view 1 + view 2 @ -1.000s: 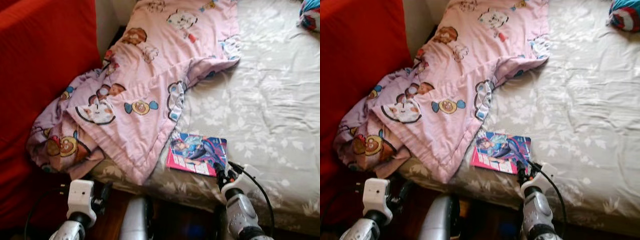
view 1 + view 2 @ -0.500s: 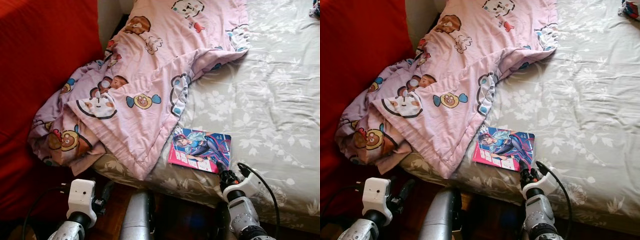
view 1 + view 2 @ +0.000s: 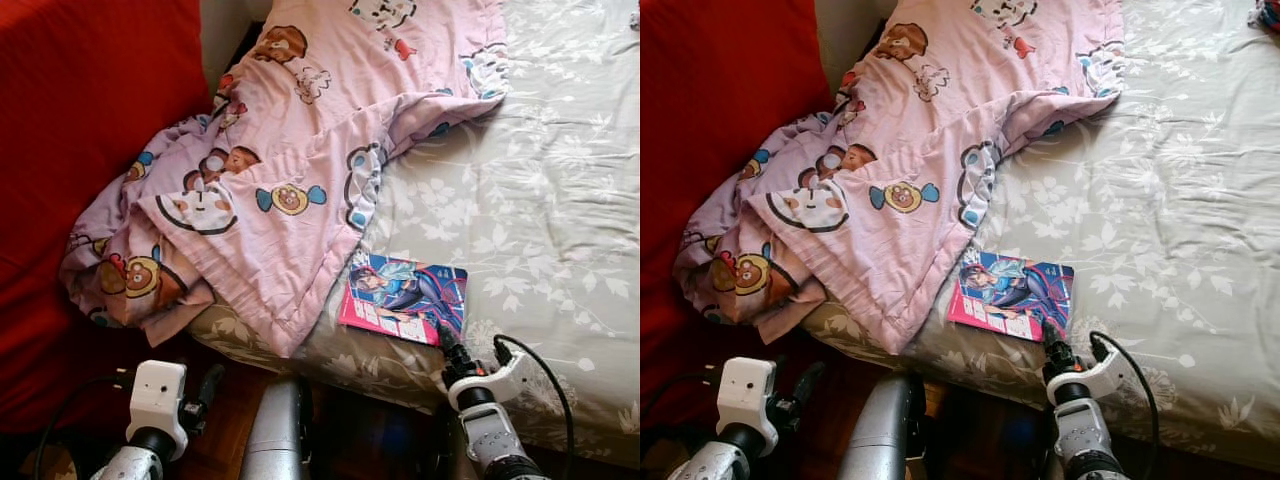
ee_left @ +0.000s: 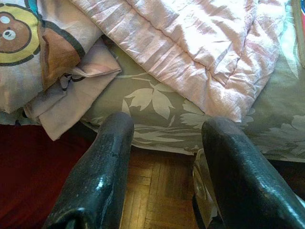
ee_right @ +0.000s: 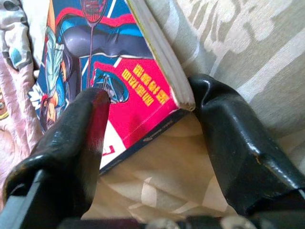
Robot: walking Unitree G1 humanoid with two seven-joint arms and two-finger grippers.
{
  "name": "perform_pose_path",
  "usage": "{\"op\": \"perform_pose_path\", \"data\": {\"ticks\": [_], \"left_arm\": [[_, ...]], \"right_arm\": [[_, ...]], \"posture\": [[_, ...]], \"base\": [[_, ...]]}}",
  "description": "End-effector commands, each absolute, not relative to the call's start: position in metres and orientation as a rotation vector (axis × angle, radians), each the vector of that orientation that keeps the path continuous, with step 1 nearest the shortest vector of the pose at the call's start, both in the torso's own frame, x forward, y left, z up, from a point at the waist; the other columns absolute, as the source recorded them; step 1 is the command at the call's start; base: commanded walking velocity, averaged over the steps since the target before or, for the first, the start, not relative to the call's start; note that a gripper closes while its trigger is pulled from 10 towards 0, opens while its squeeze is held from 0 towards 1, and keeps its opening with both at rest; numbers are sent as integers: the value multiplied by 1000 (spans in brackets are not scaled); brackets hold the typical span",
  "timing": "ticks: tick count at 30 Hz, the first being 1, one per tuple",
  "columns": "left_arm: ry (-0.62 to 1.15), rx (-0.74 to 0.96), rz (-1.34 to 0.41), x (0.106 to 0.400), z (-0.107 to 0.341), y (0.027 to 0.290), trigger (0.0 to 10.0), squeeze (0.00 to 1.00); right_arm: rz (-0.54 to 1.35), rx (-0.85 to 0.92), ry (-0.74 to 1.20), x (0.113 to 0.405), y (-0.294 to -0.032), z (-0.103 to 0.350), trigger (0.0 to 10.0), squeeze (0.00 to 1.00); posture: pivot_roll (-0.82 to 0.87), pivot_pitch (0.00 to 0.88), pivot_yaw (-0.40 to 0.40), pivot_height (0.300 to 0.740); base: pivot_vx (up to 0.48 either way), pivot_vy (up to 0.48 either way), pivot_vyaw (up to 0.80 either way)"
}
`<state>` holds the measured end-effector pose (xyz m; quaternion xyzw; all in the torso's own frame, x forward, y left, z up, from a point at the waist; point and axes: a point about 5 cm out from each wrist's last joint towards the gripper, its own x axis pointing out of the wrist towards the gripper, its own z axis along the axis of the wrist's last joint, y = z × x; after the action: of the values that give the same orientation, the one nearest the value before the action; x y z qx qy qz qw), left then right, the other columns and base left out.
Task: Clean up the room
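Step in hand: picking up the thin comic book with the pink and blue glossy cover (image 3: pixel 404 300); the right gripper (image 5: pixel 147 117) is set at its near corner, so I judge the grasp is not yet made.
Book place: flat on the bed with the grey leaf-print sheet (image 3: pixel 540 210), near the bed's front edge, just beside the hem of the pink cartoon-print quilt (image 3: pixel 300 170).
Right fingers: open, one finger (image 5: pixel 78 129) over the cover, the other beside the page edge (touching, it seems).
Next move: close on that corner, then lift.
Left gripper (image 4: pixel 164 157): open, idle in front of the bed's front edge, above the wooden parquet floor (image 4: pixel 157 200).
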<state>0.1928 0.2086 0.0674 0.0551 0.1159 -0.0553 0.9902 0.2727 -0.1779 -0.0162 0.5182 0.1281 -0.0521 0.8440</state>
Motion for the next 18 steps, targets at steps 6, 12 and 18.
{"op": "perform_pose_path", "data": {"ticks": [6, 12, 18], "left_arm": [[272, 135, -104, 187, 64, 214, 10000, 0], [277, 139, -100, 187, 62, 215, 10000, 0], [271, 145, -109, 189, 62, 213, 10000, 0]], "right_arm": [[-98, 1116, 367, 263, -161, -28, 10000, 0], [-100, 1114, 354, 265, -163, -26, 0, 0], [-99, 1104, 346, 263, -163, -27, 0, 0]], "posture": [[238, 318, 183, 618], [231, 305, 179, 618], [234, 290, 179, 618]], "base": [[0, 0, 0], [0, 0, 0], [0, 0, 0]]}}
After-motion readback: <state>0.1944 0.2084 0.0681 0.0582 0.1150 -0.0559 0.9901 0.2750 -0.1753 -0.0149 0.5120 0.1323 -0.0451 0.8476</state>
